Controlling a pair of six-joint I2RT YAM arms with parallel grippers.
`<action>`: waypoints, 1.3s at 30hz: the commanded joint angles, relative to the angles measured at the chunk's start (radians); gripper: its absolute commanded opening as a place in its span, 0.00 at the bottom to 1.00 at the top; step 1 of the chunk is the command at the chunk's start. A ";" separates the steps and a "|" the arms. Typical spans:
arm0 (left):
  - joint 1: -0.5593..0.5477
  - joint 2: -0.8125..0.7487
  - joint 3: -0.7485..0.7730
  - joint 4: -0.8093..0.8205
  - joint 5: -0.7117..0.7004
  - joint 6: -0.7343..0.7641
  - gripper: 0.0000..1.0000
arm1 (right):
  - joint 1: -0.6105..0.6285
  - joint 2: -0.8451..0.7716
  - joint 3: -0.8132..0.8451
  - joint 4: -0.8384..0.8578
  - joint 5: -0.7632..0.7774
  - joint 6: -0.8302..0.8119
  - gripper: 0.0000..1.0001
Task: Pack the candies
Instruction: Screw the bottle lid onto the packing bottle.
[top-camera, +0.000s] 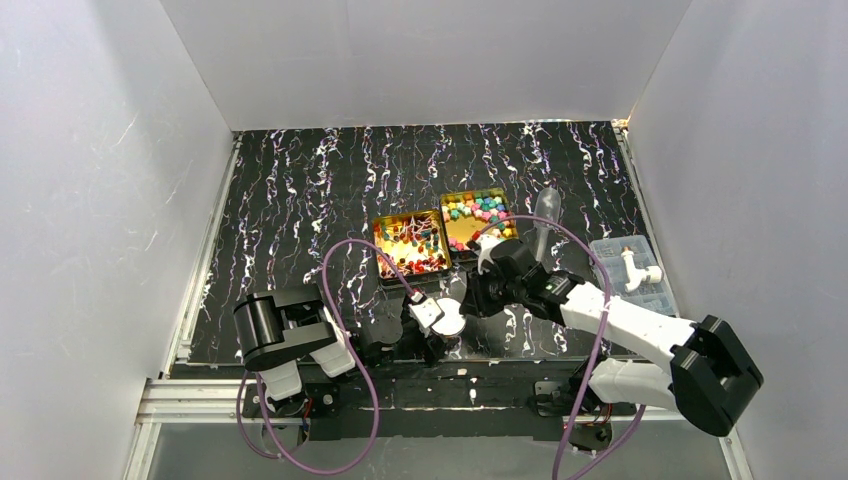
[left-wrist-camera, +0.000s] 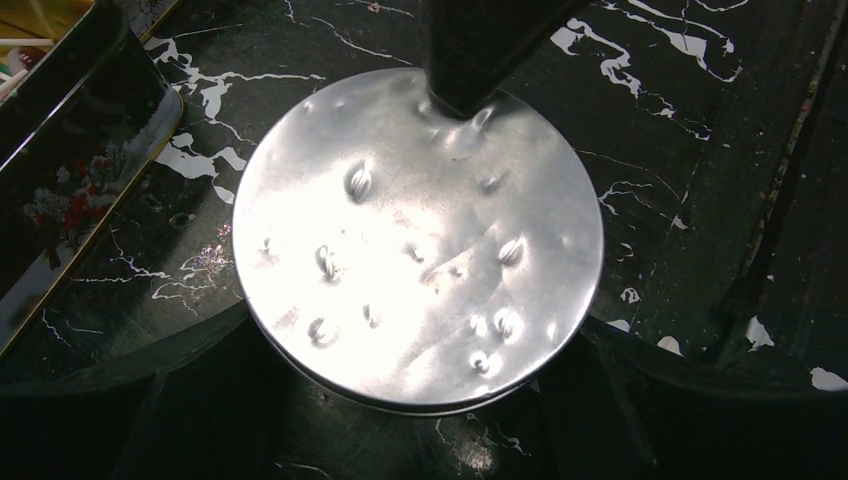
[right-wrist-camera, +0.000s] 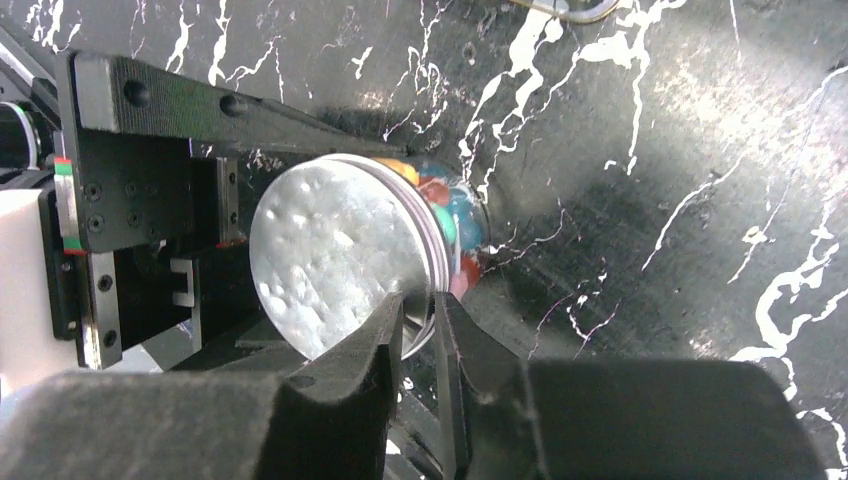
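Note:
A small clear jar (right-wrist-camera: 455, 225) with a round silver-white lid (left-wrist-camera: 420, 240) stands near the table's front edge, with coloured round candies (right-wrist-camera: 447, 215) inside. My left gripper (top-camera: 432, 322) is shut on the jar below the lid, its fingers (left-wrist-camera: 130, 400) on either side. My right gripper (right-wrist-camera: 420, 312) is shut on the lid's rim, and one finger (left-wrist-camera: 470, 50) of it shows in the left wrist view. Two open gold tins hold more candies: lollipops on the left, round lumps (top-camera: 480, 212) on the right.
A clear plastic compartment box (top-camera: 627, 265) with a white piece lies at the right edge. A clear tube-like item (top-camera: 545, 208) lies beside the right tin. The left tin's printed side (left-wrist-camera: 60, 180) is close to the jar. White walls enclose the black marbled table (top-camera: 300, 200).

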 joint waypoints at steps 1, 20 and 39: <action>0.001 -0.006 0.002 -0.091 -0.070 0.014 0.50 | 0.015 -0.043 -0.065 -0.104 -0.064 0.054 0.25; 0.001 -0.026 -0.006 -0.107 -0.045 0.028 0.50 | 0.064 -0.238 0.007 -0.238 0.008 0.127 0.30; 0.001 -0.033 -0.009 -0.125 -0.021 0.028 0.49 | 0.026 0.082 0.276 -0.186 0.071 -0.059 0.39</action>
